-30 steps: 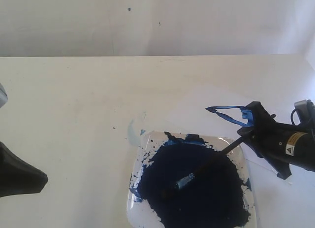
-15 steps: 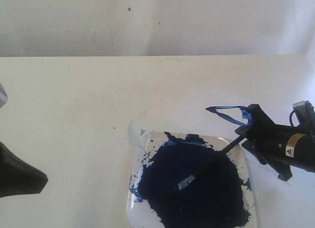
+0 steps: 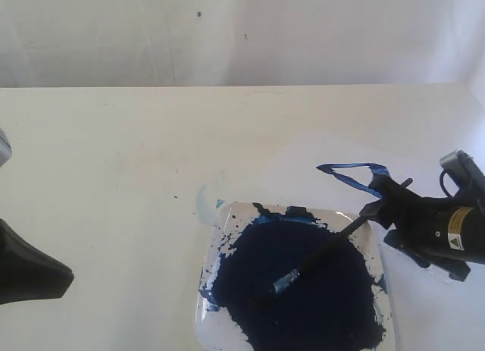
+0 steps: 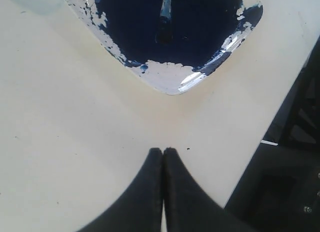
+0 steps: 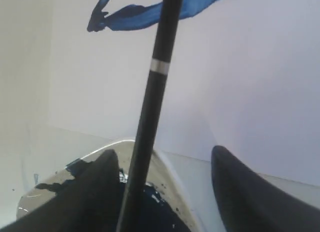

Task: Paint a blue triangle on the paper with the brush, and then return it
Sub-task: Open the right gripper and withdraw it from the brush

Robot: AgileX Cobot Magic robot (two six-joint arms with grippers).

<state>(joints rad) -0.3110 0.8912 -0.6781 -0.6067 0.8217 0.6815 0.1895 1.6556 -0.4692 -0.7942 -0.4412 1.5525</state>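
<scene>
The brush (image 3: 318,256) lies in the clear paint dish (image 3: 221,216). Its stained tip is in the dark-blue pool and its black handle leans on the dish's right rim. My right gripper (image 3: 381,198) is open around the handle's end, fingers apart. In the right wrist view the brush (image 5: 160,66) passes between the fingers, close to one finger (image 5: 102,167); I cannot tell if it touches. The blue triangle (image 3: 350,173) sits on the pale paper (image 3: 303,158) just behind that gripper, and shows as the triangle (image 5: 145,11) in the right wrist view. My left gripper (image 4: 163,151) is shut and empty, hovering over bare table near the dish's corner (image 4: 170,84).
A faint pale-blue smear (image 3: 202,202) marks the table left of the dish. The dark-blue paint pool (image 3: 303,298) fills most of the dish. My left arm (image 3: 30,271) sits at the table's left edge. A dark frame (image 4: 295,157) lies beyond the table edge.
My right gripper has opened and drawn back to the right, letting go of the brush handle. The brush stays resting in the dish. The left arm has not moved.
</scene>
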